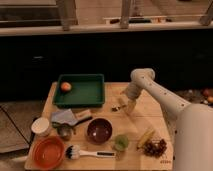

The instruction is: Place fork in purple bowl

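Observation:
The purple bowl (pixel 99 130) sits glossy and dark on the wooden table (pixel 150 112), front of centre, and looks empty. My gripper (pixel 123 106) hangs low over the table just right of the green tray, behind and to the right of the bowl. The arm (pixel 160 95) reaches in from the right. A small, thin pale-and-dark thing (pixel 118 107) shows at the gripper's tip. I cannot tell whether it is the fork. No fork lies plainly anywhere else on the table.
A green tray (pixel 87 97) holds an orange (pixel 65 86) at the back left. Front left are an orange bowl (pixel 48 151), a white cup (pixel 40 126), a metal cup (pixel 65 132) and a grey cloth (pixel 62 117). A white-handled brush (pixel 92 153), a green fruit (pixel 121 142), a banana (pixel 145 137) and grapes (pixel 156 148) line the front.

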Tool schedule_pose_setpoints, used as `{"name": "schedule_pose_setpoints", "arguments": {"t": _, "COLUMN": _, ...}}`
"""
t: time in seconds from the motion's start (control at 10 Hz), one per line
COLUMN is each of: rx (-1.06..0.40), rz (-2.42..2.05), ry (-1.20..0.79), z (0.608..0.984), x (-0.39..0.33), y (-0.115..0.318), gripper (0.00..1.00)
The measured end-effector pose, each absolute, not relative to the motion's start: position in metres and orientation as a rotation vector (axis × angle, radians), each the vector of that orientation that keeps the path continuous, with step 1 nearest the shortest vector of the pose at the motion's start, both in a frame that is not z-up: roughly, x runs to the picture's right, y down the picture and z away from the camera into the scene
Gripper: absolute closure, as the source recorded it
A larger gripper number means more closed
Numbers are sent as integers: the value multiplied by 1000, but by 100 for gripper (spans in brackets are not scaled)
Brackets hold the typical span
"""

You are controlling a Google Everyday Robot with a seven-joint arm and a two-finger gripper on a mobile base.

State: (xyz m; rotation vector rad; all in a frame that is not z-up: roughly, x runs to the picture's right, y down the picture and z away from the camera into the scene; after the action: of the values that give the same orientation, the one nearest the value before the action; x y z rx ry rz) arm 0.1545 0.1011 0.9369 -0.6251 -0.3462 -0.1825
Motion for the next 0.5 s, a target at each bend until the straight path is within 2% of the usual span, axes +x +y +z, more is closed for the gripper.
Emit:
{"name": "schedule_pose_setpoints", "arguments": {"t": 0.1, "rx": -633, "rz": -162, "ry": -346, "z": 944, "x": 159, "y": 108, "gripper": 21}}
{"name": "schedule_pose_setpoints", "arguments": {"t": 0.2, "rx": -639, "rz": -145, "ry": -348, "z": 949, "x": 163, "y": 113, "gripper": 27}}
{"name": "schedule_pose_setpoints", "arguments": {"t": 0.5, "rx": -647, "rz": -134, "ry": -357, "z": 952, "x": 163, "y": 115, "gripper": 59}}
